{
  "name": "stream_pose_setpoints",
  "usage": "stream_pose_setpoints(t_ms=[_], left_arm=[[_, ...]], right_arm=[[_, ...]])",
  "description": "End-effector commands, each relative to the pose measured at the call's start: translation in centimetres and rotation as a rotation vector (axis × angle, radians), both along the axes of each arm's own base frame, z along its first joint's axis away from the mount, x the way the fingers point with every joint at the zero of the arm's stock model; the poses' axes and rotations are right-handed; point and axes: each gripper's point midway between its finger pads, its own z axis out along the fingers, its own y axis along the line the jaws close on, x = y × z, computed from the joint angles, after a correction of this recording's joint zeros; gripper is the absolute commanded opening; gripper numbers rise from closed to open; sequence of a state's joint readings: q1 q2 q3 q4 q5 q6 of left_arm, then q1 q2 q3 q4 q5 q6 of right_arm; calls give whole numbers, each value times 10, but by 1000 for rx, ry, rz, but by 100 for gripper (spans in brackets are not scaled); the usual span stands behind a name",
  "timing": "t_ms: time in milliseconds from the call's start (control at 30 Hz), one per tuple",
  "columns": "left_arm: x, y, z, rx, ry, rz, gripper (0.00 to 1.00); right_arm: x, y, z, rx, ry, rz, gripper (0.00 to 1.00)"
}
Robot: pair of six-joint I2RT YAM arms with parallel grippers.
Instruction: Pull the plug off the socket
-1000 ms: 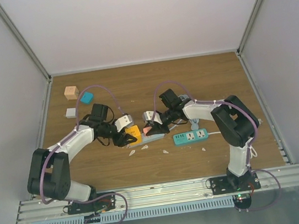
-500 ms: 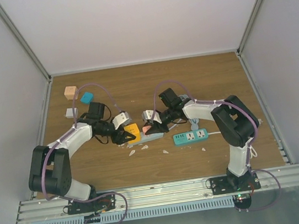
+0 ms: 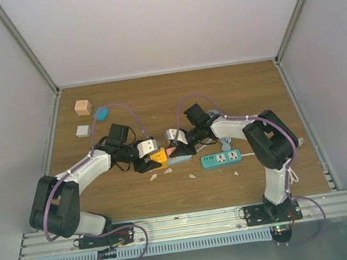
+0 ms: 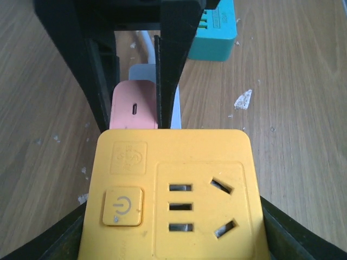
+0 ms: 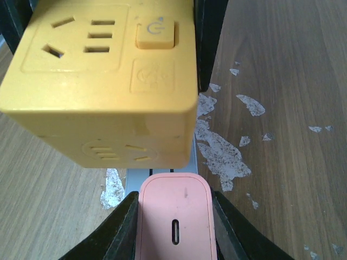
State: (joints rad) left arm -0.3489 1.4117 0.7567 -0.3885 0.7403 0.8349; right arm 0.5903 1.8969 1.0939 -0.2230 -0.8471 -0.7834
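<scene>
L gripper (image 3: pixel 153 161) clamped on yellow cube adapter (image 4: pixel 173 195); R gripper (image 3: pixel 176 148) clamped on pink plug (image 5: pixel 174 219) w/ small oval slot. Both sat over socket (image 3: pixel 183 158): slim pale grey-blue strip, mid-table, teal strip (image 3: pixel 221 158) at its 3 o'clock.

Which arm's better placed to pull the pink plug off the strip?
Right, probably: the right gripper clamps the pink plug, while the left gripper is occupied clamping the yellow cube beside it.
</scene>
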Motion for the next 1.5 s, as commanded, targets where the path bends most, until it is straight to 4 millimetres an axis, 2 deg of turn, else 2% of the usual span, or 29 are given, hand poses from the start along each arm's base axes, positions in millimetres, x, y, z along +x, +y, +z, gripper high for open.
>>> stream_pose_setpoints(t_ms=[0,167,300,400,533,700,933,1100,1133,1200,1333,1467], left_arm=[[2,2,-15,11,-43,-22,13],[5,0,3,-20,-51,-19,13],[14,5,36,-59,-79,3,13],[25,14,60,-73,-102,31,13],[39,29,75,-17,-156,60,14],[66,71,76,169,-240,135,15],[110,146,64,460,-259,222,16],[126,192,54,712,-312,198,19],[129,207,52,767,-315,207,19],[134,225,47,869,-332,198,19],[151,242,46,981,-360,178,20],[167,256,36,1064,-345,164,20]], right_arm=[[-6,6,19,43,38,15,1],[-5,4,13,26,28,12,1],[-5,3,9,14,22,10,1],[-4,3,7,10,18,7,2],[-4,2,4,1,15,6,4],[-3,2,4,0,11,6,12],[-3,1,2,-6,14,1,32],[-3,2,4,-2,18,0,47],[-3,2,5,1,21,1,50],[-4,3,6,5,24,3,53],[-4,3,7,8,29,3,59],[-3,3,7,4,27,0,63]])
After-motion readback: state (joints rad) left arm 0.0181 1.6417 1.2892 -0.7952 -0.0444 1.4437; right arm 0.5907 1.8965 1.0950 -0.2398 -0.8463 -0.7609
